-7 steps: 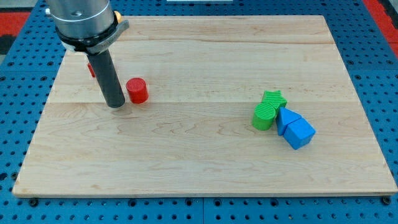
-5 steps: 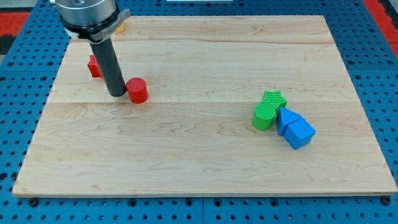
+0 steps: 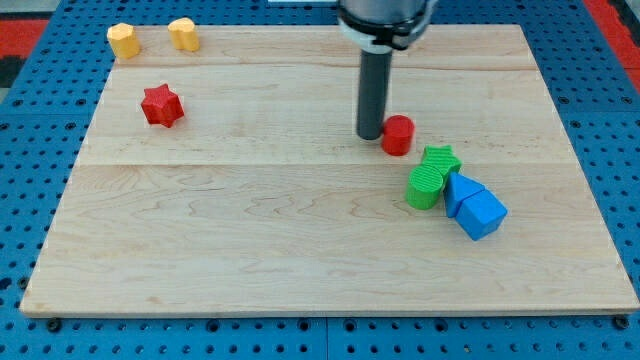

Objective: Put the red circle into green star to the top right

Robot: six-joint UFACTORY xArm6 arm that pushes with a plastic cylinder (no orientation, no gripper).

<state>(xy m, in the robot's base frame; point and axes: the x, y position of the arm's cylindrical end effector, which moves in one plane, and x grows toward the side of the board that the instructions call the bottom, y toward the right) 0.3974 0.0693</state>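
The red circle [image 3: 398,135], a short cylinder, stands on the wooden board [image 3: 250,230] right of centre. My tip [image 3: 371,136] touches its left side. The green star [image 3: 439,159] lies just below and to the right of the red circle, a small gap between them. A green cylinder [image 3: 424,187] sits against the star's lower left.
Two blue blocks [image 3: 475,207] lie pressed against the green pair's right side. A red star [image 3: 161,105] sits at the upper left. Two yellow blocks [image 3: 124,40] [image 3: 183,34] sit near the board's top left edge.
My tip has pushed the red circle far to the right, from the board's left part to just above and left of the green star. The red star and yellow blocks are now uncovered.
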